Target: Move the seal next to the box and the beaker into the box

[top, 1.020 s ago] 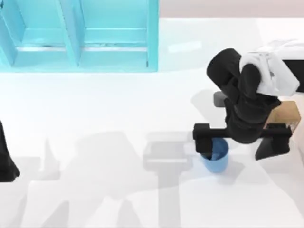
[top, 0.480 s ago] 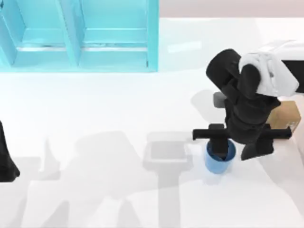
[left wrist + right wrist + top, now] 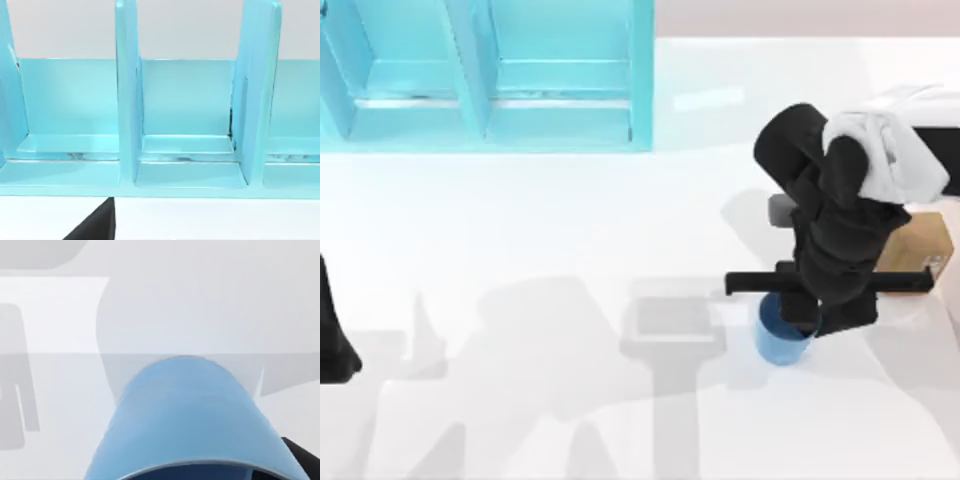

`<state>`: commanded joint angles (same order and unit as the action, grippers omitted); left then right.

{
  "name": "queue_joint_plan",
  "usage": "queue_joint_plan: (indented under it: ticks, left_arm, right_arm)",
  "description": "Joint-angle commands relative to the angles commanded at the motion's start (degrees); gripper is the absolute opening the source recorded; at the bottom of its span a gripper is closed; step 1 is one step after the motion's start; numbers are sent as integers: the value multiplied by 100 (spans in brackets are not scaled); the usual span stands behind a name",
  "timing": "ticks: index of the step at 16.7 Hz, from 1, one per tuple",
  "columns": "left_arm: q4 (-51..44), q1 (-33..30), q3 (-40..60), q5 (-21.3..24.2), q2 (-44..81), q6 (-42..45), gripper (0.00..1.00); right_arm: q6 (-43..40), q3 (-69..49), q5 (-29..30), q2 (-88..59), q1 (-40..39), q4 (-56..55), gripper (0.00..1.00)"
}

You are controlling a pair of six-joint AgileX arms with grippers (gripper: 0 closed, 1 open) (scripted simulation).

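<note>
1. Plain white table point(image 3: 520, 230), glossy, with grey arm shadows across it. A turquoise box point(image 3: 485, 75) with upright dividers sits at the far left.
2. The beaker point(image 3: 776, 342) is an opaque blue cup, slightly tapered, standing on the right half of the table, well apart from the box.
3. The right gripper point(image 3: 800, 318) sits right over its rim, arm blocking most of it; can't tell how the fingers stand.
4. The seal point(image 3: 920, 243), a tan block, pokes out behind that arm near the right edge.
5. The left arm point(image 3: 332, 330) is parked at the left edge.

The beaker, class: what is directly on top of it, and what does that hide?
The right tool sits over the beaker, with the black arm covering its far rim. The seal beside it is partly covered too.
</note>
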<state>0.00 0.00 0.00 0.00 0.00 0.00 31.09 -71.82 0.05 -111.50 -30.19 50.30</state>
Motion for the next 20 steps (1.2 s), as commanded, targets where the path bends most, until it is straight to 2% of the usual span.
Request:
queue_joint_plan:
  ticks: [6, 14, 20]
  left_arm:
    - [0, 0, 0, 0, 0, 0, 100]
    - [0, 0, 0, 0, 0, 0, 100]
    - [0, 0, 0, 0, 0, 0, 100]
  right_arm:
    - [-91, -38, -1, 87, 92, 96, 0]
    - [-1510, -505, -5, 1309, 1499, 1860, 0]
    - [-1637, -543, 2, 1412, 1610, 1970, 0]
